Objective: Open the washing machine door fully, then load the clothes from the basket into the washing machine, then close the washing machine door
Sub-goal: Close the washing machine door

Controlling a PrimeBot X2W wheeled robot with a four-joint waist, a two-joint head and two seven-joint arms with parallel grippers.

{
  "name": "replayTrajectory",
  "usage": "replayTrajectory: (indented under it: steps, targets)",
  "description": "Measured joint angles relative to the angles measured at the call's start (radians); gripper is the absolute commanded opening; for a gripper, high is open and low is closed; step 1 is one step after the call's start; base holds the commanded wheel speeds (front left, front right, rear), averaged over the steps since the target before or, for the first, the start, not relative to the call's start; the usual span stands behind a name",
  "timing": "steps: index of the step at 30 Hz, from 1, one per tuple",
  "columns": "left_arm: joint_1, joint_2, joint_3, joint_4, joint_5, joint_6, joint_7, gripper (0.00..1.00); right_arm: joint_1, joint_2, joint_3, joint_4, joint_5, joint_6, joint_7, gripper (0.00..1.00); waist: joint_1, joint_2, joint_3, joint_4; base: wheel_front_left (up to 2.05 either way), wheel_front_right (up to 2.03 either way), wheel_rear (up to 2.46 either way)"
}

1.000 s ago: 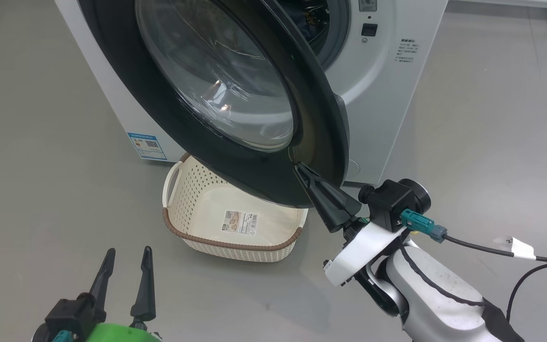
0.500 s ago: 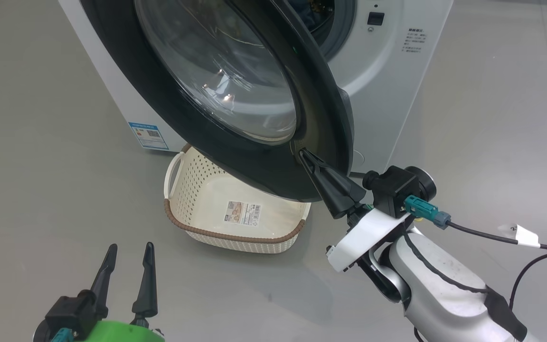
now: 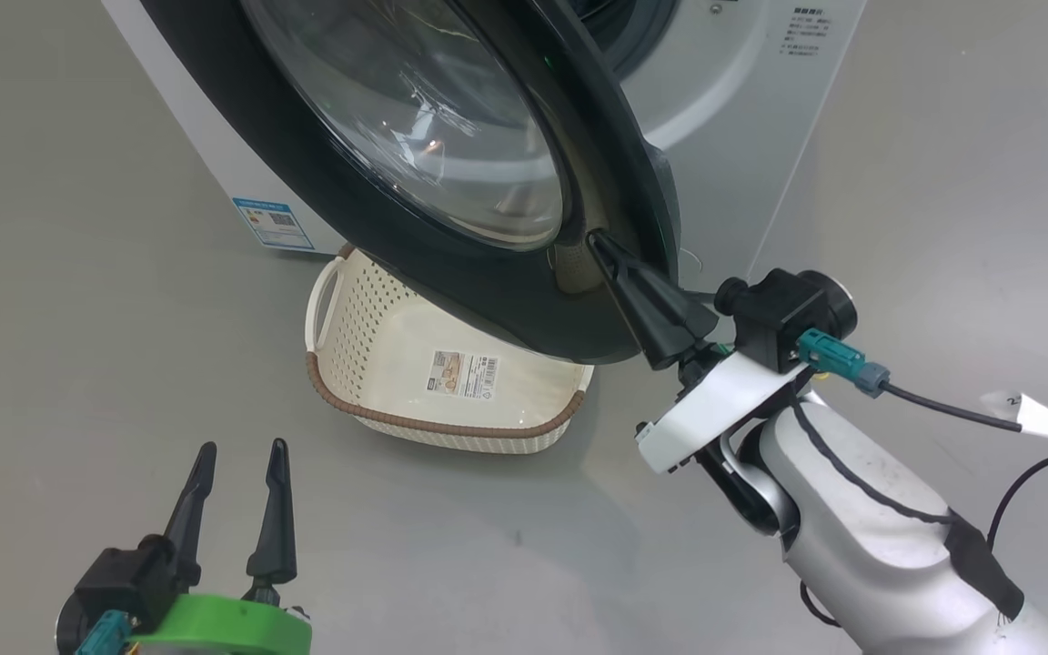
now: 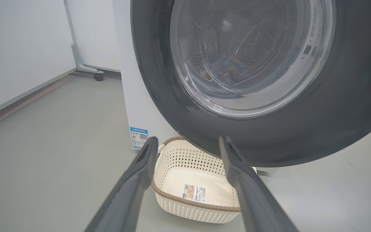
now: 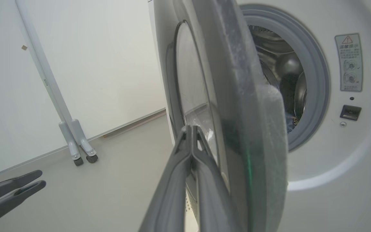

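Head view: right claw (image 3: 598,242) touches washing machine door (image 3: 478,296) edge.

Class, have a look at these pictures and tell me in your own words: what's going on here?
The robot's right gripper, fingers shut together, has its tips against the front of the half-open washing machine door, apparently to push it closed. The clothes lie inside the washing machine, seen through the door. The basket on the floor below is empty. The left gripper hangs open, holding nothing.
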Motion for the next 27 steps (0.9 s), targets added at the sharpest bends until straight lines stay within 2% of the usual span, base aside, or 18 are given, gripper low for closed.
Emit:
replayTrajectory:
  steps: [27]
  targets:
    - [-0.074,-0.004,-0.019,-0.060,-0.028,-0.008,0.000,1.00,-0.144,-0.039,-0.103,-0.023,-0.014,0.003,0.000,0.00,0.0000,0.0000,0.158,-0.033,0.00,0.00,0.00]
